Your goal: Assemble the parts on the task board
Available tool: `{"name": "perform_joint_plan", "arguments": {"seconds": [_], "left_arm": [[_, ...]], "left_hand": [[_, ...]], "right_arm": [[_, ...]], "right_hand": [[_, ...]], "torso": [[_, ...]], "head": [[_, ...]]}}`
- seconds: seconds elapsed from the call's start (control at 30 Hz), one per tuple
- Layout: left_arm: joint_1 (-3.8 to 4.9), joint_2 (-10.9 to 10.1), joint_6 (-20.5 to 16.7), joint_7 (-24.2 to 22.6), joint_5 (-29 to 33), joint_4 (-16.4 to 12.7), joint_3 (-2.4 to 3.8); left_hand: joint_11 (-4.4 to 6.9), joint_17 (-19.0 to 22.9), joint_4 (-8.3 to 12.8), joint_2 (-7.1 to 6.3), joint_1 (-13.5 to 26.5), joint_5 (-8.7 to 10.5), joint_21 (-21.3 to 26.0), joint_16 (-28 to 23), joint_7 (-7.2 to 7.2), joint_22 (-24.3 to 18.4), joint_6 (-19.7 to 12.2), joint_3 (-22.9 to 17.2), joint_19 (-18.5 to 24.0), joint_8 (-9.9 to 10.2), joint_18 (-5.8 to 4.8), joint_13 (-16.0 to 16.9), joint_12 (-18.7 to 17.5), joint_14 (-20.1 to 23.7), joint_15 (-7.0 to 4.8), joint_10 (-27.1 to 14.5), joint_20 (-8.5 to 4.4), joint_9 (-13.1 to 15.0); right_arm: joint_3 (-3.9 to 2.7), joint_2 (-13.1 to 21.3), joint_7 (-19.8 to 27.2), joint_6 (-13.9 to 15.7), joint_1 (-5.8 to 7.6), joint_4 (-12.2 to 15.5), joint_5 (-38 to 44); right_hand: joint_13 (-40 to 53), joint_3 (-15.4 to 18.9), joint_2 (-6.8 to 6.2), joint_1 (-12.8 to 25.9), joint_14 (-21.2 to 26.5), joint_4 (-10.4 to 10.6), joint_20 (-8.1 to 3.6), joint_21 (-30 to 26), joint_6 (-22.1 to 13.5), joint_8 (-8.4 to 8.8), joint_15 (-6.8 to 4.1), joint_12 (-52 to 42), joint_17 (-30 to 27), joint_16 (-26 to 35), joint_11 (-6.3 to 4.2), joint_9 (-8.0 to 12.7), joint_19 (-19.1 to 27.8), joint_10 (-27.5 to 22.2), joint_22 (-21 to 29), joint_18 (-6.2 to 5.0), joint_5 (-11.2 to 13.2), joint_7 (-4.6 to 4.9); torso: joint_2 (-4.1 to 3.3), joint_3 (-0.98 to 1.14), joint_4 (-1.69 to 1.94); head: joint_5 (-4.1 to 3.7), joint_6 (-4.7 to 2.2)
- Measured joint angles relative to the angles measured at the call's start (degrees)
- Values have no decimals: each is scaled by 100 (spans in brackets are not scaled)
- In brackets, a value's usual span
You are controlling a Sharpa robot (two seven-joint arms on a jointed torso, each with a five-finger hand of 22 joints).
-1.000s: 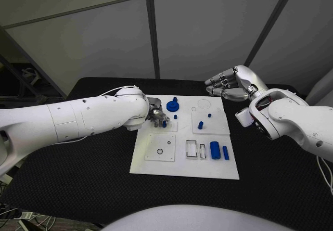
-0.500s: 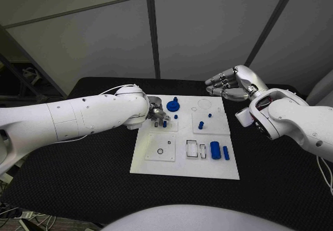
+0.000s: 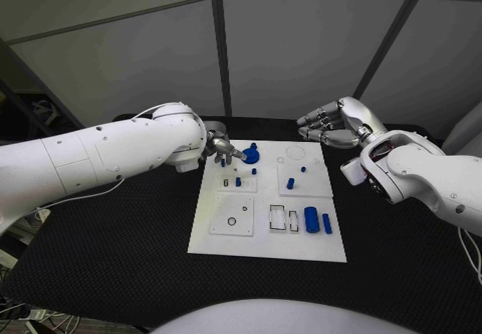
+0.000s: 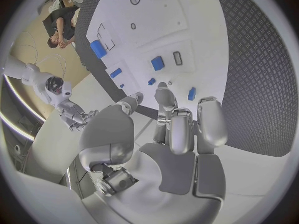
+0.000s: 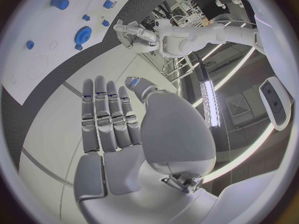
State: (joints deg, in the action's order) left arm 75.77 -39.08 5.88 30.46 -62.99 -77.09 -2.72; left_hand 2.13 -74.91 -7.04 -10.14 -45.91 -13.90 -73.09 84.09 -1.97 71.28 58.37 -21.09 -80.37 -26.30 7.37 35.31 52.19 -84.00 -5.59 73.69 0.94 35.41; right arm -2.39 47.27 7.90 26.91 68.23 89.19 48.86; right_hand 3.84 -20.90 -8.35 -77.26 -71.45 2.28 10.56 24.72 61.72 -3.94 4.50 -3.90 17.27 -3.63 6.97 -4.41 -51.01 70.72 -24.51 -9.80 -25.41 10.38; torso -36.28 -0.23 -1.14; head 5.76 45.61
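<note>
The white task board (image 3: 269, 240) lies mid-table. At its far edge stands a blue gear part (image 3: 250, 154) (image 5: 82, 35). My left hand (image 3: 223, 147) (image 4: 177, 129) hovers just left of the gear with its fingers stretched out over the board and nothing in them. Small blue pegs (image 3: 290, 183) and a short piece (image 3: 238, 182) (image 4: 192, 93) stand in the board's middle. A blue cylinder (image 3: 311, 218) (image 4: 98, 49) and a blue bar (image 3: 327, 222) lie at the near right. My right hand (image 3: 336, 122) (image 5: 112, 124) is raised beyond the board's far right corner and holds nothing.
The board carries several empty cut-outs, among them a round hole (image 3: 232, 221) and rectangular slots (image 3: 277, 216). Black table (image 3: 120, 257) surrounds the board on all sides. Grey wall panels stand behind the table.
My left hand has lifted away from the short blue piece near the board's middle left and moved toward the far edge, beside the gear. The right hand has stayed put.
</note>
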Motion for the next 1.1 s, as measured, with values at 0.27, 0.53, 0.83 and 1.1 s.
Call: {"name": "perform_joint_plan", "arguments": {"seconds": [0.27, 0.53, 0.83, 1.1], "left_arm": [[355, 194, 204, -9, 282, 610, 60], [411, 717, 506, -34, 465, 1622, 58], [284, 1054, 814, -56, 506, 2348, 53], [143, 1209, 1065, -60, 477, 2674, 53]], "left_hand": [[-188, 0, -239, 148, -780, 395, 569, -135, -177, -540, -193, 961, 308, 501, 1, -436, -398, -2, 145, -425, 164, -300], [-318, 0, -355, 361, -1331, 370, 818, -222, -304, -766, -320, 1353, 445, 831, 0, -472, -434, 5, 263, -612, 245, -604], [-314, 0, -425, 473, -1488, 367, 638, -186, -287, -558, -230, 1501, 348, 833, -1, -472, -403, 5, 263, -608, 254, -673], [-264, 0, -513, 518, -1578, 349, 618, -186, -225, -503, -54, 1637, 309, 690, -1, -478, -387, 5, 263, -558, 214, -621]], "right_arm": [[0, -45, 2, -3, 0, -46, 0], [0, -86, 2, -11, -1, -62, 0], [0, -100, 0, -26, -1, -57, 0], [0, -105, -1, -34, -1, -49, 0]], "right_hand": [[0, 0, 0, 0, 0, 0, 0, 0, 0, 0, 0, 0, -5, 0, 0, 0, 0, 0, 6, 0, 0, 0], [1, 0, 0, 0, 0, 0, 0, 0, 0, 0, 0, 0, -5, 0, 0, -1, 0, 0, 5, 0, 0, 0], [1, 0, 0, 0, 0, 0, 0, 1, 0, 0, 0, 0, -5, 0, 0, -1, 0, 0, 5, 0, 0, 0], [1, 0, 0, 0, 0, 0, 0, 1, 0, 0, 0, 0, -4, 0, 0, -1, 0, 0, 5, 0, 0, 0]], "torso": [[-5, -2, -4], [-24, -3, -8], [-73, -9, -34], [-85, -12, -41]], "head": [[27, -66], [53, -121], [108, -157], [123, -150]]}}
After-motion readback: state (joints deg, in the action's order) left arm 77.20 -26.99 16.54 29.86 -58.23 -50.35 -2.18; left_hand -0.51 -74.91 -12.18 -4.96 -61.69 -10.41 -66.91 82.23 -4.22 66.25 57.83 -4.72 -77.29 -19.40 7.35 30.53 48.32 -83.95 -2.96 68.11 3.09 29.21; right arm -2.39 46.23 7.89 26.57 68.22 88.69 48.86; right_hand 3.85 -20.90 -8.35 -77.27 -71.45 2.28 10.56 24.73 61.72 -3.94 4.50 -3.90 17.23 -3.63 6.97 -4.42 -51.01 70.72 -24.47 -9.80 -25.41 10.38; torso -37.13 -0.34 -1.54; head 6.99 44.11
